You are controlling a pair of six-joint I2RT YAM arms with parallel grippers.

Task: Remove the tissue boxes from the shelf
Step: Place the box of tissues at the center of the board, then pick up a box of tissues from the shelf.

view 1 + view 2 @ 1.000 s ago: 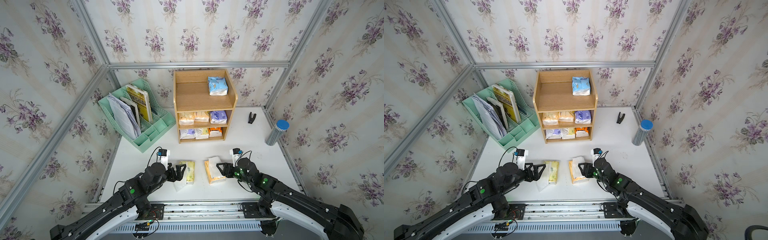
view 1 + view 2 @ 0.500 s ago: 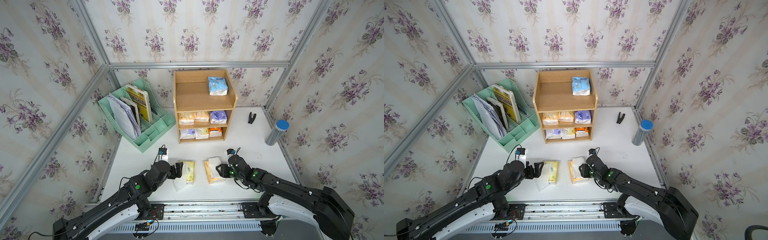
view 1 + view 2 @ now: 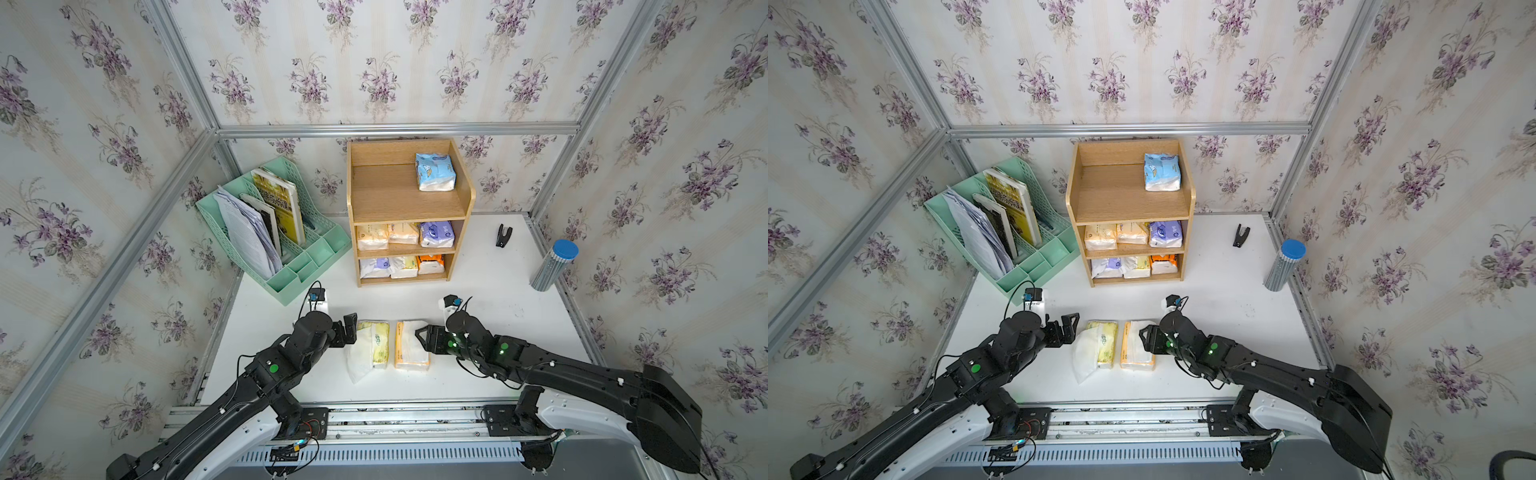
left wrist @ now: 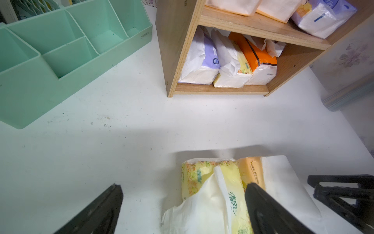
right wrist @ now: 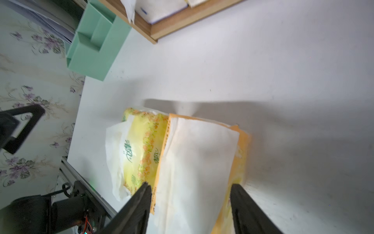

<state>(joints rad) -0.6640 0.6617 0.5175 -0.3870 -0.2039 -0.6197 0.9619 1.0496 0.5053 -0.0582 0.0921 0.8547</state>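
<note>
Close up, the right gripper [image 5: 190, 187] spreads astride the pale orange pack [image 5: 202, 162], tissue draped over it; the left gripper [image 4: 184, 185] gapes at the glossy yellow pack [image 4: 202, 174]. Only the top views show the light blue pack [image 3: 435, 171] atop the wooden shelf [image 3: 390, 195].

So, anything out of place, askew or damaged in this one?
Yes. On the table, a loose white sheet spills sideways out of the yellow pack, and another lies draped over the pale orange pack beside it. On the shelf bottom tier, the bright orange pack has crumpled tissue poking out.
</note>
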